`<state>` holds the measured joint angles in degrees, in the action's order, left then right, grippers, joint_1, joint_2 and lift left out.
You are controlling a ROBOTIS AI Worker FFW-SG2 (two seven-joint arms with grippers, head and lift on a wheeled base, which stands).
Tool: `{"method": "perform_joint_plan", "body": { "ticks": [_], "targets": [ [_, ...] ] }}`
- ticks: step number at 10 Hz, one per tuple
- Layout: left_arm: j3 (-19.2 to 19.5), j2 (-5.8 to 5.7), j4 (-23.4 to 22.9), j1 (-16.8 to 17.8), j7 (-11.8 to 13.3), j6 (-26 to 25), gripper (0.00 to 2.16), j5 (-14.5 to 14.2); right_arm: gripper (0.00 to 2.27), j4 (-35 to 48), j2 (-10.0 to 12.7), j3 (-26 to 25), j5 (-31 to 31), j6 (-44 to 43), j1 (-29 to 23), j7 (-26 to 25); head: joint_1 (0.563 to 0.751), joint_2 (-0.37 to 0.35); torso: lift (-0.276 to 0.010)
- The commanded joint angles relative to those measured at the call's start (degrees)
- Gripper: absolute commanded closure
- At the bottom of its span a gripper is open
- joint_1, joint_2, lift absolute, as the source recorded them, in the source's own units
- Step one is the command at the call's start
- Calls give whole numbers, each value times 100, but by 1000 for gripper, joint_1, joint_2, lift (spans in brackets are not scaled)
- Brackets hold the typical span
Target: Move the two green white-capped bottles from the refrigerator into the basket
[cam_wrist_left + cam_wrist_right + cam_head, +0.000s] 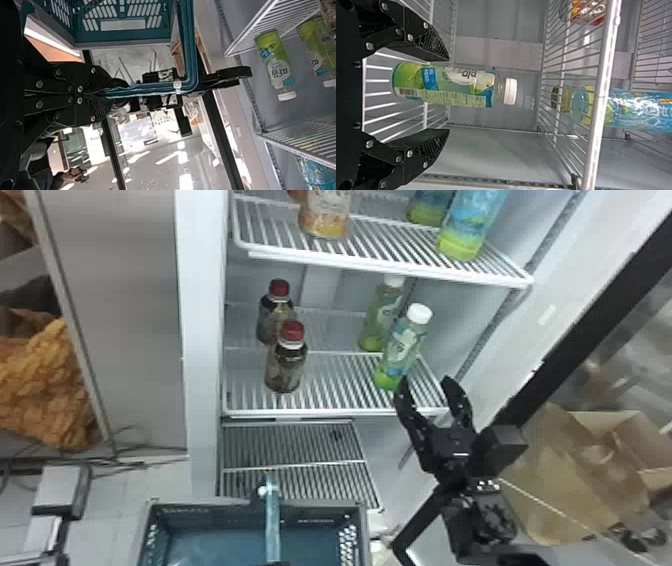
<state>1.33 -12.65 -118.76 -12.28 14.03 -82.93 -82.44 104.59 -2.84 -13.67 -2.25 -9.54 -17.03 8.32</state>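
Note:
In the head view, my right gripper [425,381] stands open just in front of the nearer green white-capped bottle [401,347], upright on the middle shelf. Behind it is the second green bottle [381,315]. From the right wrist view, the nearer bottle [455,85] lies in line with the gap of my right gripper [448,95], fingers on either side near its base, not closed on it. At the head view's bottom edge is the basket [367,535]; in the left wrist view, my left gripper [107,94] is shut on the basket handle [158,87].
Two red-capped dark bottles [286,362] stand on the left of the same shelf [340,380]. An upper shelf [390,265] with more bottles crosses above. The refrigerator's side wall [450,335] rises close to the right gripper. A cardboard box [570,490] is at the right.

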Motion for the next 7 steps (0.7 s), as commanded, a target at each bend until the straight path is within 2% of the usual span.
{"method": "perform_joint_plan", "body": {
  "ticks": [1, 7],
  "targets": [
    [16, 9, 0, -10, 3, 11, 1159, -17, 447, -214, -24, 87, 8, -17, 213, -41, 695, -350, -263],
    [27, 9, 0, 5, 3, 39, 1159, -28, 384, -903, -94, 258, -38, -17, 902, -120, 695, -350, -263]
  ]
}}
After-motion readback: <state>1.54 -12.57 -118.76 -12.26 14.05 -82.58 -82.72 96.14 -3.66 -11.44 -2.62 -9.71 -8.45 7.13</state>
